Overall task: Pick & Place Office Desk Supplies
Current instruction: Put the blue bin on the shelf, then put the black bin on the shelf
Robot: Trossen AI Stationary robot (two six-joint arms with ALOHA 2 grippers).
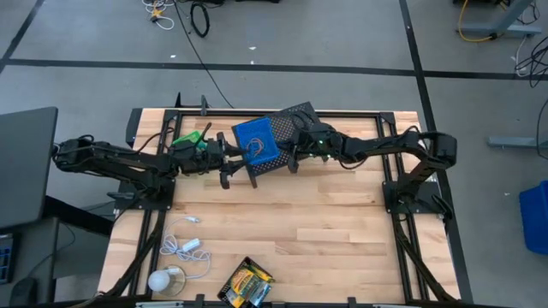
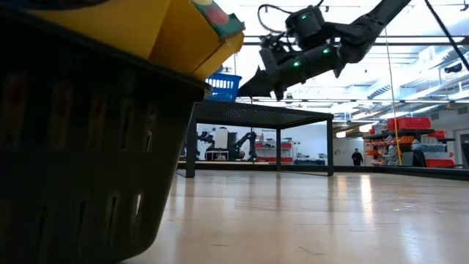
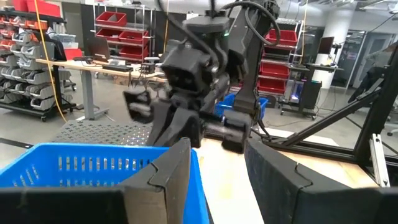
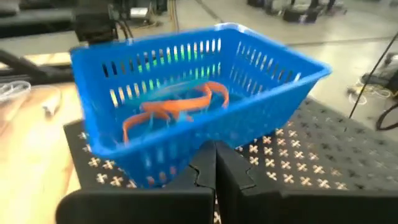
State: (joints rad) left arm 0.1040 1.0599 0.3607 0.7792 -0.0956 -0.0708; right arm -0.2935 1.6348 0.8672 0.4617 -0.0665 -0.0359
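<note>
While both arms meet at the far middle of the desk (image 1: 282, 222), the blue tray (image 1: 259, 144) sits between them on a black perforated platform (image 1: 295, 120), and that is the relation the next move hangs on. The tray is a slotted blue basket; in the right wrist view an orange loop (image 4: 180, 106) lies curled on its floor, with something pale blue-green beside it that I cannot make out.

The right hand (image 1: 291, 156) is pressed right up against one long wall of the tray, its fingers shut tight together, with nothing visible between them. The left hand (image 1: 227, 167) faces the tray from the opposite side; its fingers (image 3: 165, 180) stand partly apart, and the blue rim shows just in front of them, with the right arm's wrist beyond. Whether those fingers straddle the tray wall or merely hover at it, I cannot tell.

By my reading, the tray's long axis runs roughly away from the front of the desk, tilted a little, so each hand meets a long side. Neither is clearly nearer, since both are at the tray. A green tray (image 1: 190, 139) lies just behind the left hand. Well apart, at the near edge, a black basket holds a yellow block (image 1: 248, 282).
</note>
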